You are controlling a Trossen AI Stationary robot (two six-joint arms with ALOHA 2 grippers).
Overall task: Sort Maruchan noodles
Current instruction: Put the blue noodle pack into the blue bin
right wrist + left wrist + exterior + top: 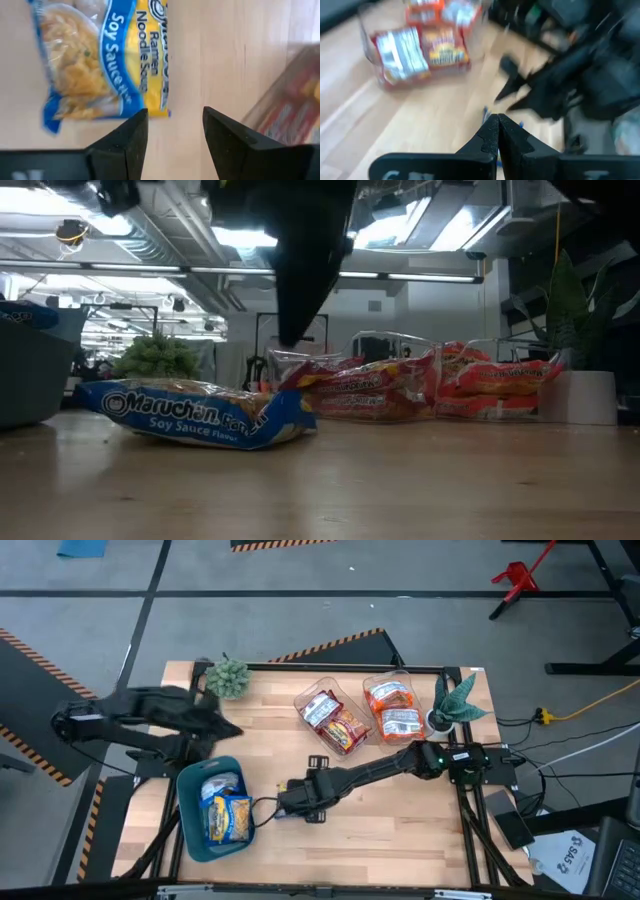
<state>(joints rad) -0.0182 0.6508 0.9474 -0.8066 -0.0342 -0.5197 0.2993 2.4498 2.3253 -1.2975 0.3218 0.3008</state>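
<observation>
On the bench [400,830], a bin [190,830] holding noodle packets [225,815] sits at the left, two clear trays [345,705] of packets lie at the back between two plants [228,677], and one loose packet [200,413] rests mid-bench beneath the right hand [290,802].

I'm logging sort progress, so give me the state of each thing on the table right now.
Blue soy sauce packet: flat on the table, not gripped.
Right gripper: open, above that packet's edge.
Left gripper: shut, empty.
Blue bin: holds blue and yellow packets.
Clear tray, red packets: filled.
Clear tray, orange packets: filled.
</observation>
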